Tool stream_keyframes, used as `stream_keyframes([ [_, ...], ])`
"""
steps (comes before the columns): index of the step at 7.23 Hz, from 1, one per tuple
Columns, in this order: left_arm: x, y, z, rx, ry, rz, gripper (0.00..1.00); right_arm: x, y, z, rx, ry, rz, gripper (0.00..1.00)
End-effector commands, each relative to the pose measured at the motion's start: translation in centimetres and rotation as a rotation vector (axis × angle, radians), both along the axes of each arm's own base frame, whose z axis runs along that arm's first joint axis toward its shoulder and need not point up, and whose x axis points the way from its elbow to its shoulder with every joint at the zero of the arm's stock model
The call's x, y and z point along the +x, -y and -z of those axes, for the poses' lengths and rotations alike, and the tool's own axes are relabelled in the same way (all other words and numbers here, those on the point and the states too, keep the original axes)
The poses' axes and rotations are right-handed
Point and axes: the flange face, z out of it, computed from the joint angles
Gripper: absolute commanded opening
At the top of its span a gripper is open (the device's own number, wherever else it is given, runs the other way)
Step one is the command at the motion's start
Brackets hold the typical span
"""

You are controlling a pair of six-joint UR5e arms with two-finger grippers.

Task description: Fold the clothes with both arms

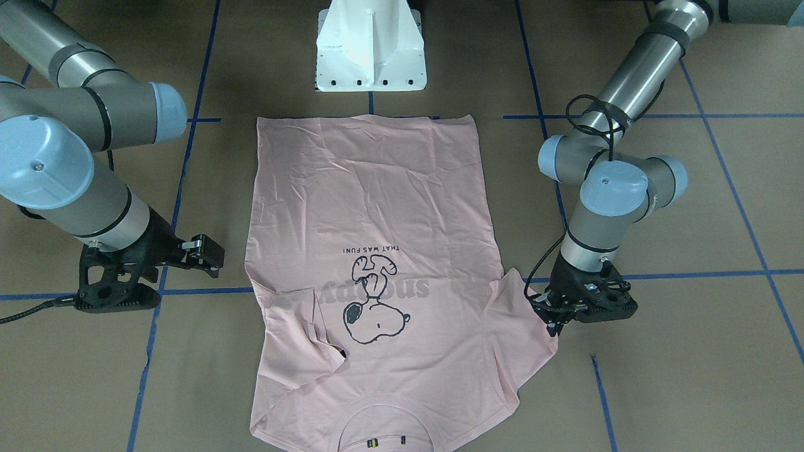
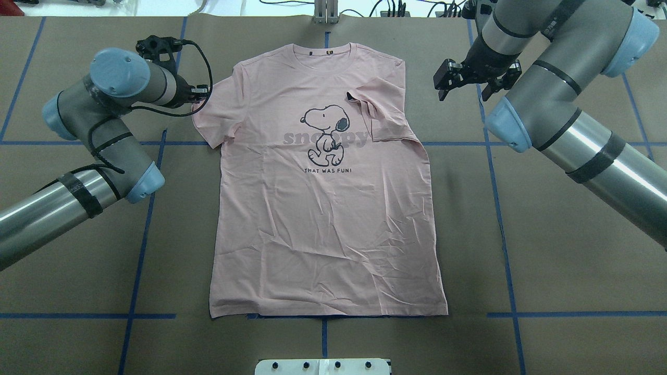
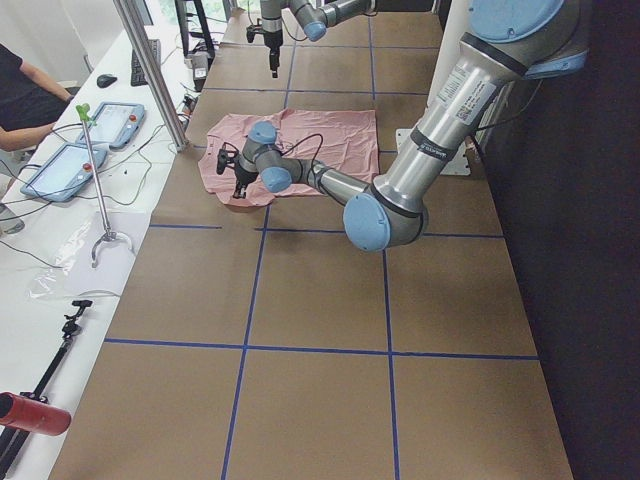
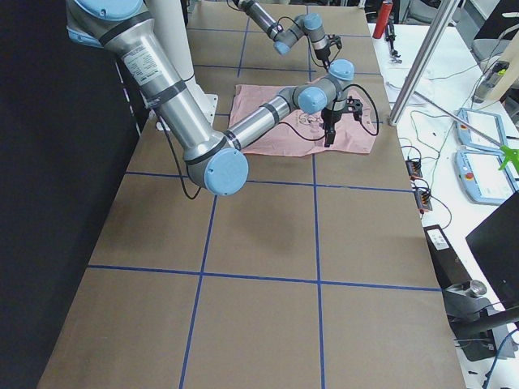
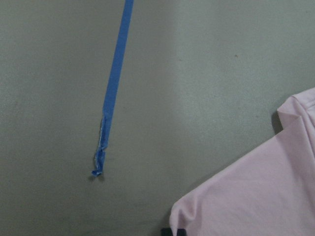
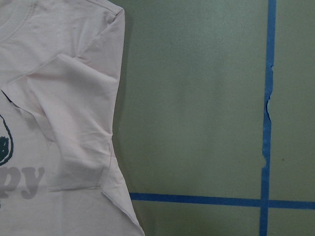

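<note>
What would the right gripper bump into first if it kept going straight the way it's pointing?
Most likely the brown table, close beside the folded-in sleeve. The right gripper points down, and its wrist view has table in the middle, sleeve off to one side. Height is hard to judge.

left tool (image 1: 551, 317) low, jaws closed | right tool (image 2: 462, 89) raised, jaws apart

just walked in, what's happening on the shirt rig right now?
A pink T-shirt lies flat, print up, on the table, mid-fold. The sleeve on the robot's right is already folded in over the chest. The left gripper sits at the other sleeve, gripping it; the right gripper is open, off the cloth.
</note>
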Motion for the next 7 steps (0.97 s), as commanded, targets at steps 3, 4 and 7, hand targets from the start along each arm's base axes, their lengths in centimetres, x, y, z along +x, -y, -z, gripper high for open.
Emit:
stream_keyframes([
  [3, 11.5, 0.1, 12.3, -0.159, -0.124, 0.056, 0.00, 0.1, -0.2, -0.3, 0.003, -0.001, 0.003, 1.00],
  [4, 11.7, 0.2, 11.5, -0.153, -0.127, 0.057, 0.00, 0.1, -0.2, -0.2, 0.004, -0.001, 0.003, 1.00],
  [7, 11.6, -0.3, 12.2, -0.109, -0.166, 0.038, 1.00, 0.0, -0.3, -0.1, 0.005, 0.000, 0.001, 1.00],
])
